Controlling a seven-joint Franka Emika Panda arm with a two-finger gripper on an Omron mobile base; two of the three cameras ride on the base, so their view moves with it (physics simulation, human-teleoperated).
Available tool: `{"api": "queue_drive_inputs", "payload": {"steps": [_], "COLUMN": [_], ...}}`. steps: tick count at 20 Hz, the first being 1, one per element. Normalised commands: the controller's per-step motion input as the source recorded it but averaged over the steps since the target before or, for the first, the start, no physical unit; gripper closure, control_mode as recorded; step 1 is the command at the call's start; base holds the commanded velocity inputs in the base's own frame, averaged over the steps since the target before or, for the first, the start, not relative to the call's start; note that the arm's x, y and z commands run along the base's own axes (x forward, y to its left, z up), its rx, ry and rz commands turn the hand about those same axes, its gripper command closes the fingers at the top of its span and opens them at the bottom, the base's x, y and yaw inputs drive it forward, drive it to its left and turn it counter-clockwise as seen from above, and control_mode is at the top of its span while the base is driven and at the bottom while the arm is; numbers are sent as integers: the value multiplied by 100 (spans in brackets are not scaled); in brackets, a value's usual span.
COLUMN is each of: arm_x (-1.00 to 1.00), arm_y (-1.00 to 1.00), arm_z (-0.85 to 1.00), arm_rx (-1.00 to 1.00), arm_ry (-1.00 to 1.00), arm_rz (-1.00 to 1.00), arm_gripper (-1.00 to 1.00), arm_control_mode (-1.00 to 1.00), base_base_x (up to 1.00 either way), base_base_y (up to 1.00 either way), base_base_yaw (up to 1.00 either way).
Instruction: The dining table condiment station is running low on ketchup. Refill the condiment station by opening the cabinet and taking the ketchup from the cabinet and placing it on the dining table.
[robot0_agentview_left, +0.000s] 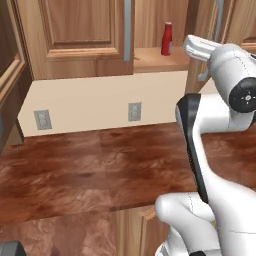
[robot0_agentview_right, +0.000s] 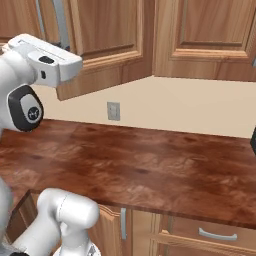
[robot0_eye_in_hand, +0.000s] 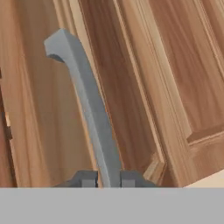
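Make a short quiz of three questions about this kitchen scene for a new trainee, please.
1. True or false: the red bottle stands inside the opened cabinet.
2. What is between the fingertips of the gripper? A) bottle B) door handle C) drawer
3. Fill in: two wall outlets sit above the ____.

Key: 1 true; 2 B; 3 countertop.

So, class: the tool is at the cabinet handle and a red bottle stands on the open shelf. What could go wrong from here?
1. In the hand view the tool straddles the grey handle nearer its middle, but it may slip off when pulling.
2. The red bottle stands back from the shelf's front edge beside the arm; a wide swing could topple it.
3. Its cap looks white, so it may not be the ketchup.
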Motion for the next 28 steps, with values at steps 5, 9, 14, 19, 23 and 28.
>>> {"api": "queue_drive_inputs", "payload": {"steps": [5, 9, 14, 19, 23, 28], "arm_x": [-85, -8, -41, 0, 26, 79], "arm_y": [-44, 0, 47, 97, 99, 78], "arm_z": [-12, -5, 1, 0, 0, 0], "arm_rx": [13, 0, -13, -25, -27, -31], "arm_ry": [0, 2, 6, 29, 32, 24], "arm_rz": [-5, 0, -4, -4, -10, -19], "arm_gripper": [-100, -100, -100, -100, -100, -100], "arm_control_mode": [-100, -100, -100, -100, -100, -100], "base_base_x": [0, 0, 0, 0, 0, 0], "base_base_y": [0, 0, 0, 0, 0, 0], "base_base_yaw": [0, 0, 0, 0, 0, 0]}}
